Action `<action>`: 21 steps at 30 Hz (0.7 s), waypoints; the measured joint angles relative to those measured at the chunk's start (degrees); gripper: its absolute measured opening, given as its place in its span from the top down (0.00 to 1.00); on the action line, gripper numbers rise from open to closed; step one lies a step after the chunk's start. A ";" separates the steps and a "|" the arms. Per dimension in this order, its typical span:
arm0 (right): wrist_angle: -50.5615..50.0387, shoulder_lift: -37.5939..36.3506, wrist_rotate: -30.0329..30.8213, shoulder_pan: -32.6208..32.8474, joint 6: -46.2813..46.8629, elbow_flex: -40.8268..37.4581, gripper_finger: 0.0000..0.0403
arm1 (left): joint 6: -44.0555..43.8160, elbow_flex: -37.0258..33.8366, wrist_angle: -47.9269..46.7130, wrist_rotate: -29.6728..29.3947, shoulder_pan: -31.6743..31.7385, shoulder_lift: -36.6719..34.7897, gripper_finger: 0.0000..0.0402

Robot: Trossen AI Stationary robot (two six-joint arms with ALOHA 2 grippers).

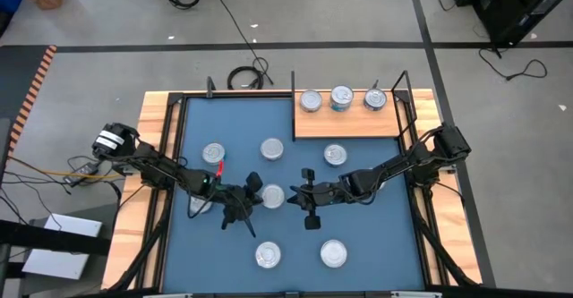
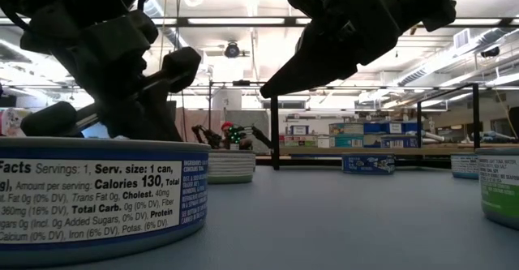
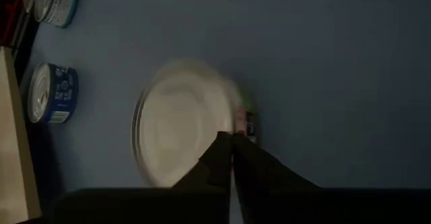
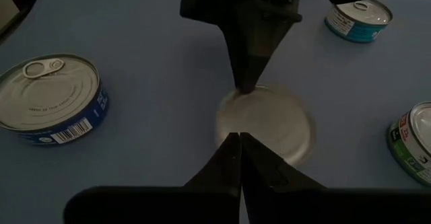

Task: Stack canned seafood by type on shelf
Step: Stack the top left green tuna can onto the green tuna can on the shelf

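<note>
Reaching in low from both sides, the two arms meet at one tin in the middle of the blue mat. The left gripper and right gripper each have their fingers pressed shut, tips beside the tin. Three tins sit on the shelf.

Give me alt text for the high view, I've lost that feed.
Seen from above, the left gripper and right gripper meet from either side at one tin in the middle of the blue mat. Three tins stand in a row along the back of the wooden shelf, and several more lie scattered on the mat.
</note>
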 joint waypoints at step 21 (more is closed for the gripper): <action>0.00 0.00 1.78 -0.01 1.13 0.01 0.92 | -9.02 9.19 -9.10 -0.84 0.68 -0.02 1.00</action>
